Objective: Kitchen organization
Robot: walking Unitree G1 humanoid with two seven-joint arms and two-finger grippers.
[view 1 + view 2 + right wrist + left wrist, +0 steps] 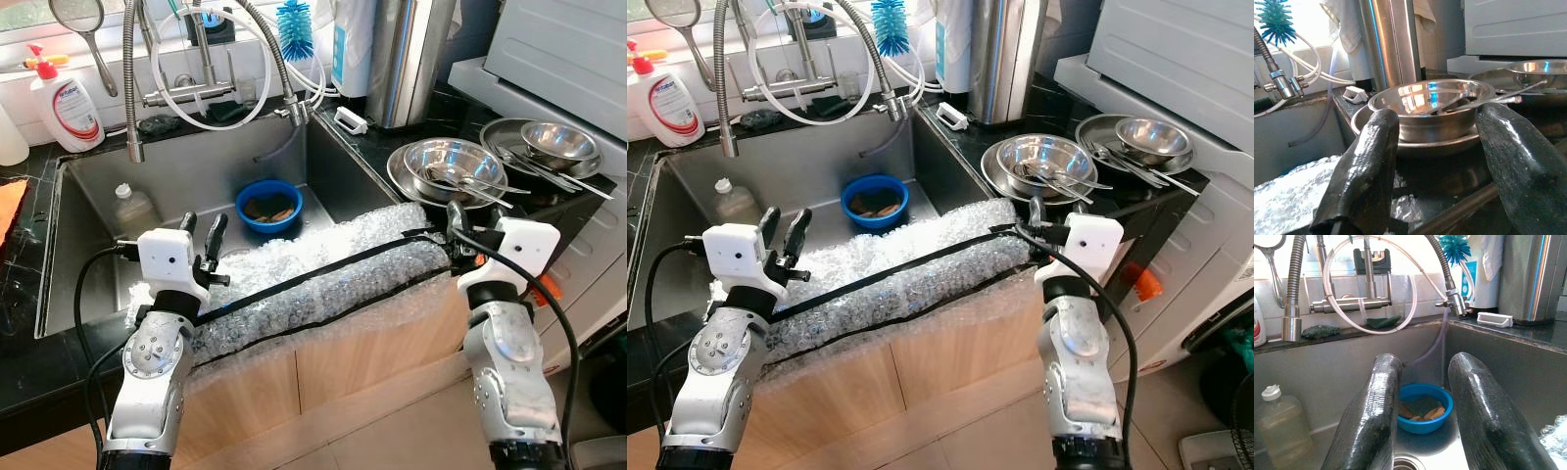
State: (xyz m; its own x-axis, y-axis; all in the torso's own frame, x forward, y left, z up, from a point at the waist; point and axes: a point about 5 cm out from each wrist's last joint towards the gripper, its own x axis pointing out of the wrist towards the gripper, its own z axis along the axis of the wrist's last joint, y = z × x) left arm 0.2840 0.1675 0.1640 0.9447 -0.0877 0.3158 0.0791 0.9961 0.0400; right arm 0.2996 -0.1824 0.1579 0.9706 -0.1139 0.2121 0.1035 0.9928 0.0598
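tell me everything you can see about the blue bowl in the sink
The blue bowl is small, round and looks like plastic. It sits upright on the floor of the steel sink, near the back right, below the hose nozzle. Inside lie a few brownish scraps over something dark. Nothing grips it; the bubble wrap lies in front of it, and the left gripper is open, apart from it.

A sink [88, 225] is set into the counter, with a bowl [268, 206] and a bottle [131, 208] standing in it, the bottle to the left of the bowl, and taps [201, 93] mounted behind. A bubble-wrap roll [323, 279] is laid across the sink's front edge, and to its right a nest of metal bowls [453, 166] is placed on the counter. A soap bottle [61, 103] is stood behind the sink's left corner.
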